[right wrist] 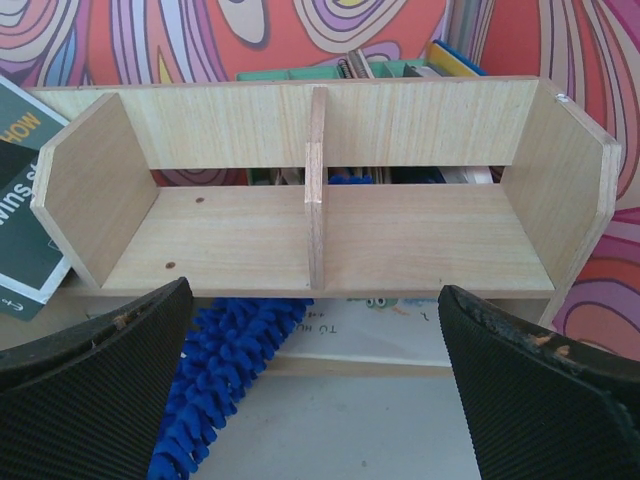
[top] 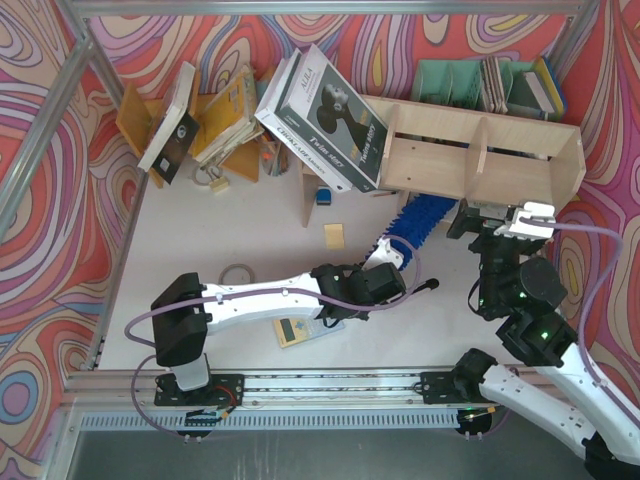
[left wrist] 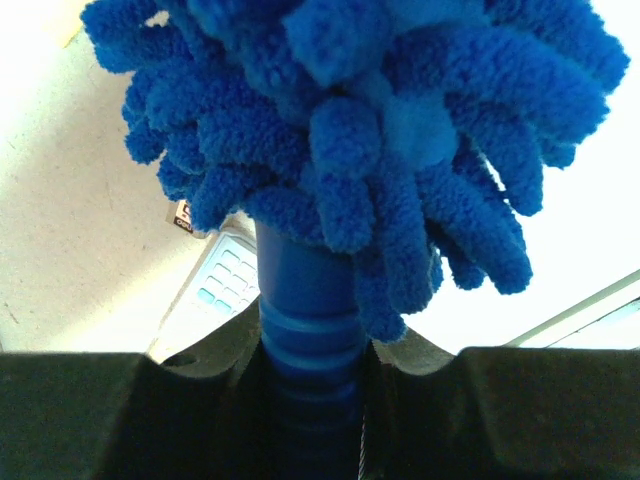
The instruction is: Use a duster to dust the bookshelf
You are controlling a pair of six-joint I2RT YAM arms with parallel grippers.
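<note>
Fluff of the blue duster [top: 425, 215] pokes under the front of the bookshelf [top: 480, 150], which sits by the far right corner of the desk [top: 230, 225]. The left claw [top: 385, 272] pinches the duster's thin handle tight. The right claw [top: 512, 222] is spread wide, holding nothing, just in front of the bookshelf's two open spaces.
</note>
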